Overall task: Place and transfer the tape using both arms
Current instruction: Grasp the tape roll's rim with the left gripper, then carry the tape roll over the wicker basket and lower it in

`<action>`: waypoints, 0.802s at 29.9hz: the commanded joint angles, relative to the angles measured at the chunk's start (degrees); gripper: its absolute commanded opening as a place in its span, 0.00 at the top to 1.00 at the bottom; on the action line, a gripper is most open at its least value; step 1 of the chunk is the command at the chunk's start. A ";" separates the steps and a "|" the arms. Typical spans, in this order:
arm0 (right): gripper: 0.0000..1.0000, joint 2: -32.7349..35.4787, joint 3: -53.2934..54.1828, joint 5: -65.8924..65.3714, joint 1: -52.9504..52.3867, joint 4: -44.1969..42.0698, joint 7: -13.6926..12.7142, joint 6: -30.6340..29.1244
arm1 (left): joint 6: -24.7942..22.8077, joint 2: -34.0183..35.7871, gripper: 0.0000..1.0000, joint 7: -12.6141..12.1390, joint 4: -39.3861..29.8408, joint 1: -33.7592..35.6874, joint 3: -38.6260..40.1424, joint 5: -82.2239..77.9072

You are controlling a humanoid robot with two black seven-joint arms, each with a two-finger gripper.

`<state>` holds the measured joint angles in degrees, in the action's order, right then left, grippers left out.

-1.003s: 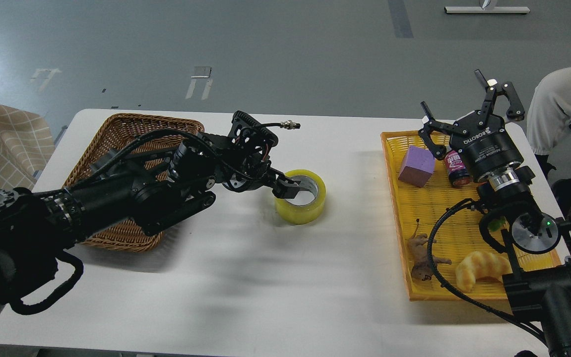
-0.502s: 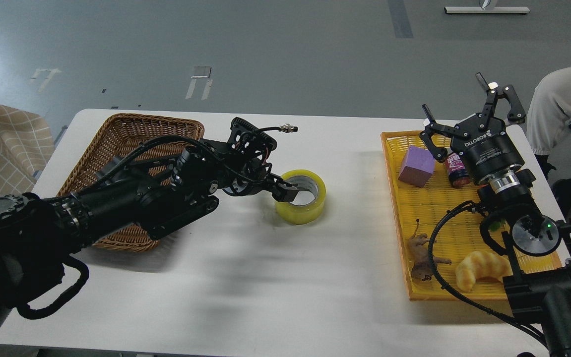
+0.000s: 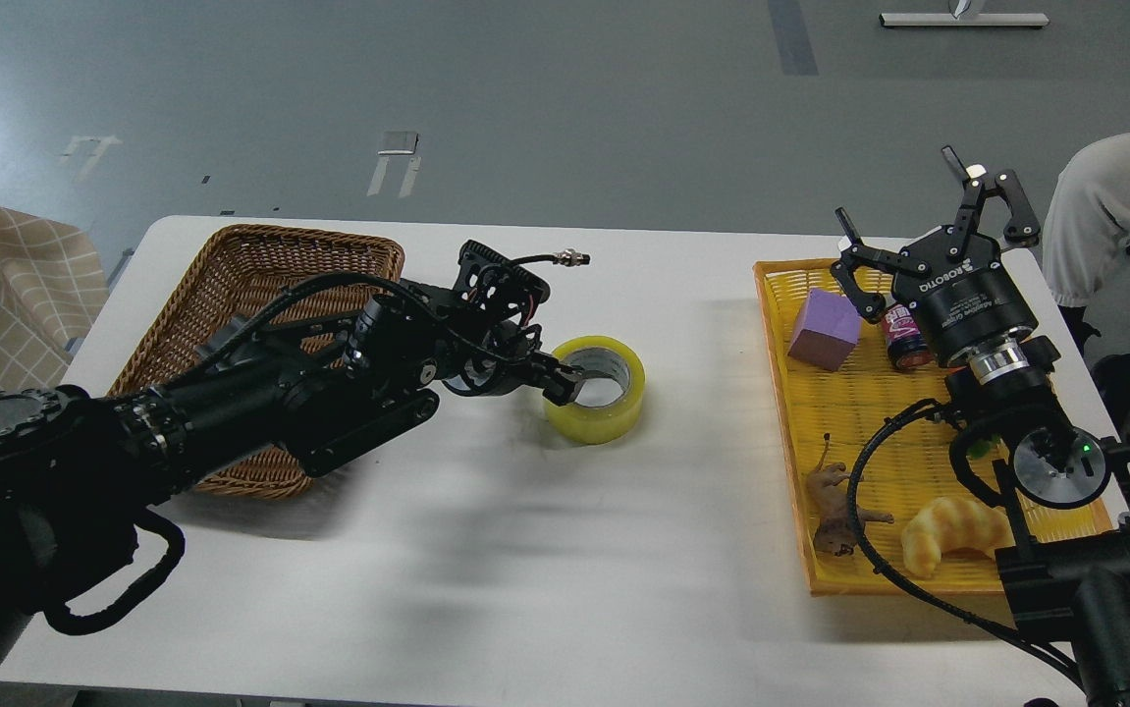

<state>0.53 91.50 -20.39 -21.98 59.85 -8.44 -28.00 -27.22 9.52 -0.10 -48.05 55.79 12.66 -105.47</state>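
The tape (image 3: 600,406), a yellowish roll with a grey-white core, lies flat on the white table (image 3: 545,550) near its middle. My left gripper (image 3: 565,382) reaches in from the left and sits at the roll's left wall. One finger is inside the core, pressed to that wall, and the rest is outside it. The roll still rests on the table. My right gripper (image 3: 923,224) is open and empty, held above the far end of the yellow tray (image 3: 790,491), well right of the tape.
A brown wicker basket (image 3: 260,260) stands at the left under my left arm. The yellow tray holds a purple block (image 3: 824,329), a small red can (image 3: 905,341), a toy animal (image 3: 832,499) and a golden croissant (image 3: 952,530). A person's leg (image 3: 1114,196) is at the far right.
The finger inside the tape's core has drawn left, from across the hole to its left wall. The tape has not moved. The right gripper has not moved sideways.
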 commanded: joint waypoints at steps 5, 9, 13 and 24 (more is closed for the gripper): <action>0.00 0.00 0.43 0.00 0.00 0.00 0.00 0.00 | -0.46 -1.35 0.94 0.01 1.73 -0.25 0.00 0.00; 0.00 0.00 0.52 0.00 0.00 0.00 0.00 0.00 | -0.78 -1.79 1.00 1.15 1.90 0.63 0.17 1.31; 0.00 -0.09 0.52 0.00 0.00 0.00 0.00 0.00 | -0.78 -2.23 1.00 1.24 1.82 3.26 0.17 3.42; 0.00 -0.09 0.78 0.00 -0.09 0.00 0.00 0.00 | -0.78 2.42 1.00 2.64 0.94 10.38 0.17 7.64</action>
<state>0.44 92.06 -20.39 -22.13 59.85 -8.43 -28.00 -28.01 9.87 1.52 -46.87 64.30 12.82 -98.12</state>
